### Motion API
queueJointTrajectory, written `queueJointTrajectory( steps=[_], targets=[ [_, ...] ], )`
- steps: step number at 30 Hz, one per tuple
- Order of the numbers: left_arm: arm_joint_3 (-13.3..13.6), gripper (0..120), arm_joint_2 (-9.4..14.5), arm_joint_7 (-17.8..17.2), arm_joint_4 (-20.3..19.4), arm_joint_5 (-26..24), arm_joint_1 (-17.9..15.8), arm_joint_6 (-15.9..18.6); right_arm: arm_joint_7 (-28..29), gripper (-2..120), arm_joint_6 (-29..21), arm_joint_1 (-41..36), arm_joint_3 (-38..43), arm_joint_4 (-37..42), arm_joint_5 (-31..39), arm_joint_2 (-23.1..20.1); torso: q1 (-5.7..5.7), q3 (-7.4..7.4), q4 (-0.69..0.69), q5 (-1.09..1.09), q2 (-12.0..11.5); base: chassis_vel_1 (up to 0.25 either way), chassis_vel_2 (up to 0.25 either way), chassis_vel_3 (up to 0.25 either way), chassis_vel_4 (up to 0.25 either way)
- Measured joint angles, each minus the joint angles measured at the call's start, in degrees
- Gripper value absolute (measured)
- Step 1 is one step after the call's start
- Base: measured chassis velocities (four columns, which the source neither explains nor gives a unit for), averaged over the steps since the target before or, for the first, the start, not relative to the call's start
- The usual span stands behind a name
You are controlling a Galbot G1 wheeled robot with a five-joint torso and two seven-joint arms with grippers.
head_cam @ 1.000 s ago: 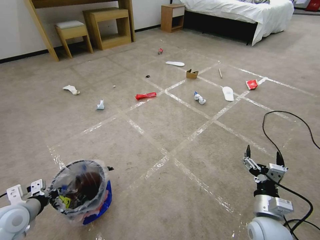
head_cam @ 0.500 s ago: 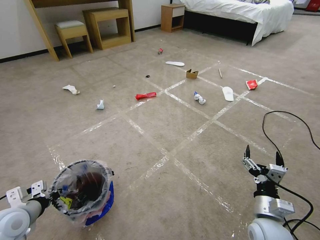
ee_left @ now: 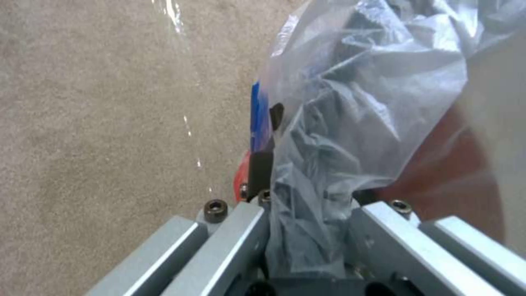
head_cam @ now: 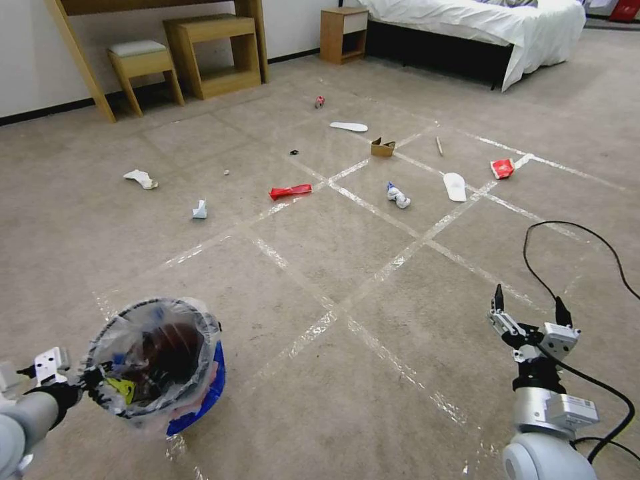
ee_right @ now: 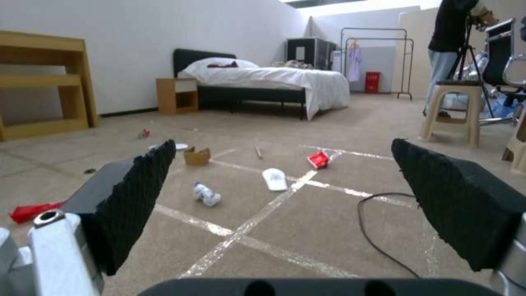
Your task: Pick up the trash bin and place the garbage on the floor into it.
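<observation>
The trash bin (head_cam: pixel 157 363), dark and lined with a crinkly clear bag, hangs tilted low at the near left over the floor (head_cam: pixel 373 320), a blue patch on its lower side. My left gripper (head_cam: pixel 97 387) is shut on its rim and bag (ee_left: pixel 328 135). At the near right my right gripper (head_cam: pixel 530 308) stands open, holding nothing, fingers pointing across the room (ee_right: pixel 282 148). The garbage lies farther off: a red wrapper (head_cam: pixel 291 192), crumpled white paper (head_cam: pixel 399 196), a white insole (head_cam: pixel 455 187), another red wrapper (head_cam: pixel 503 169), a cardboard piece (head_cam: pixel 383 147) and a wooden stick (head_cam: pixel 439 146).
A black cable (head_cam: pixel 573 247) loops over the carpet by my right arm. More litter lies at the left (head_cam: pixel 200 210). A wooden stool (head_cam: pixel 143 67), a shelf unit (head_cam: pixel 217 53), a nightstand (head_cam: pixel 343 30) and a bed (head_cam: pixel 480 23) line the far wall.
The bin has risen a little and shifted left, with my left arm drawing back toward the picture's corner. The right gripper has stayed open, nearly still.
</observation>
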Motion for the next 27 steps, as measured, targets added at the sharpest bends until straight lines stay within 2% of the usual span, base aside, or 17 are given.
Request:
queueJointTrajectory(
  steps=[14, 27],
  targets=[
    [1.19, 0, -0.75, 0.1, 0.45, 1.13, -0.97, -0.24, -2.63, 100, 0.85, -0.08, -0.22, -0.75, -1.41, 0.49, 0.0, -0.01, 0.0, 0.0, 0.0, 0.0, 0.0, 0.0, 0.0],
    [2.11, 0, -0.28, 0.31, 1.83, 1.64, -1.94, -0.49, -3.48, 100, 0.84, -0.02, -0.21, -0.75, -1.11, 0.47, 0.0, 0.01, 0.0, 0.0, 0.0, -0.104, 0.105, 0.113, -0.1]
  ],
)
